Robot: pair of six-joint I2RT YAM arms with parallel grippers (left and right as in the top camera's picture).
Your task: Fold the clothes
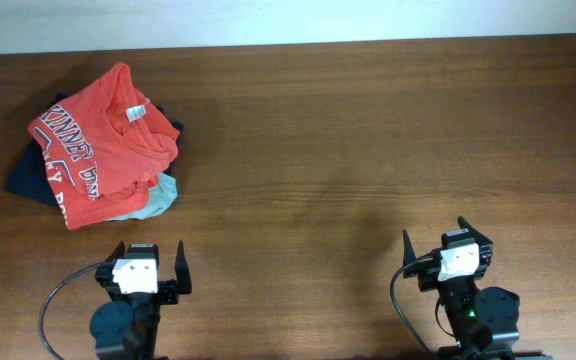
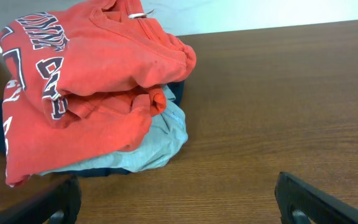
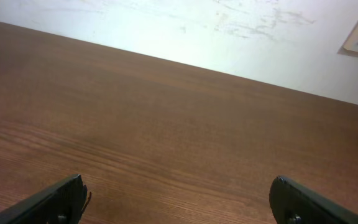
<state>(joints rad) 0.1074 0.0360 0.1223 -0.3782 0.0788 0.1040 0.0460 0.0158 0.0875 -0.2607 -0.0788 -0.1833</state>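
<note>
Far left of the table [image 1: 368,130] sits the heap of clothes [image 1: 98,150] — an orange-red T-shirt [image 1: 93,135] on top, navy-and-white lettering up, white neck tag [image 1: 135,112] showing. A grey-blue garment [image 1: 158,200] pokes out at the near edge and a navy garment [image 1: 28,178] at the left. The left gripper [image 1: 150,248], jaws spread wide, sits just short of the heap, not touching it — the right gripper [image 1: 434,232], equally wide, is well apart.

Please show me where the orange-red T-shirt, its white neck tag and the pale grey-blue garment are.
orange-red T-shirt [image 1: 103,150], overhead view, middle of its cloth.
white neck tag [image 1: 136,112], overhead view, middle of the tag.
pale grey-blue garment [image 2: 163,134], left wrist view, its exposed edge.
</note>
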